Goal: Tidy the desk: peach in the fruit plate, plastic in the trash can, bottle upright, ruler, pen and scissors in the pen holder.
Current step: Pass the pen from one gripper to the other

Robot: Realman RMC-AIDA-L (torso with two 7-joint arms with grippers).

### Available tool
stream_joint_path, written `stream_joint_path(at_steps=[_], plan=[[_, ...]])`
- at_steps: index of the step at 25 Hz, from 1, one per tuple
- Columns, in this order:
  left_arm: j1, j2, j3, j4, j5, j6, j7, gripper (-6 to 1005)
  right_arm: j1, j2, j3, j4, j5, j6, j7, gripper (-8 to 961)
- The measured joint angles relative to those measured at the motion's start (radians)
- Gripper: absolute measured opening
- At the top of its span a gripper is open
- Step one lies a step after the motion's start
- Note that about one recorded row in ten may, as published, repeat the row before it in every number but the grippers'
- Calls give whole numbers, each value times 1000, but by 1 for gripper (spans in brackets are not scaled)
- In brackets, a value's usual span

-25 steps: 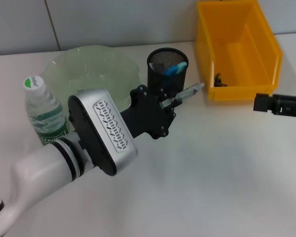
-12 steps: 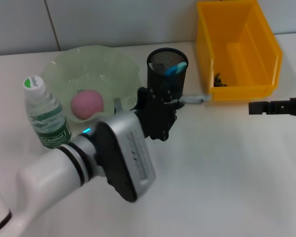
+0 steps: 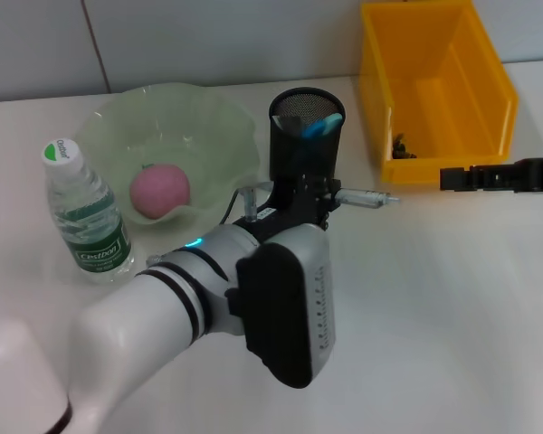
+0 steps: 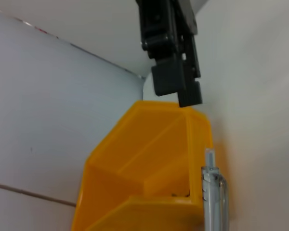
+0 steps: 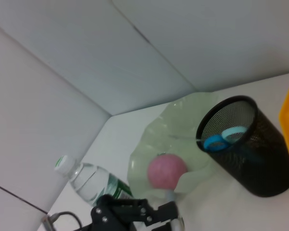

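Here the peach (image 3: pixel 159 190) sits in the fruit plate (image 3: pixel 208 127), left gripper (image 3: pixel 330 194) fingers clamped on the pen (image 3: pixel 366 197).

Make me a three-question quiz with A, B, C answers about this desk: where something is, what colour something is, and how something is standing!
1. Where is the peach?
A. In the green plate
B. In the yellow bin
C. On the bare table

2. What colour is the bin?
A. Blue
B. Yellow
C. Black

3. How is the bottle?
A. Lying on its side
B. Upside down
C. Standing upright

Answers:
1. A, the pink peach sits inside the plate.
2. B, its walls are bright yellow.
3. C, its white cap points up.

The left gripper holds the pen level beside the pen holder. The right gripper hangs in front of the bin.
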State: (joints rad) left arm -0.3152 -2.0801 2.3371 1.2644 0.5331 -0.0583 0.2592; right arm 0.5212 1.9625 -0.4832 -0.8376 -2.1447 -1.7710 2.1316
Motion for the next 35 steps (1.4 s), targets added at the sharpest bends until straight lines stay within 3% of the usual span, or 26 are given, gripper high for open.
stream_joint_path(at_steps=[8,10,13,15,16,27,35], plan=[[-25,0,64,96,44,-218,-9,143,18,16,3,-20,8,34,33,740],[-67,0,100,135,45,-354,-29,143,24,21,5,-19,9,43,52,739],[-67,0,100,135,45,-354,-29,143,38,30,8,5,11,51,74,737],[-87,0,108,139,45,-391,-57,143,40,31,8,9,12,53,77,737],[-137,0,117,142,45,-477,-176,143,49,36,8,26,12,57,80,736],[-136,0,136,146,49,-488,-256,143,74,42,-2,66,36,98,77,731],[-143,0,137,149,51,-507,-256,143,100,29,-48,128,31,134,80,727]])
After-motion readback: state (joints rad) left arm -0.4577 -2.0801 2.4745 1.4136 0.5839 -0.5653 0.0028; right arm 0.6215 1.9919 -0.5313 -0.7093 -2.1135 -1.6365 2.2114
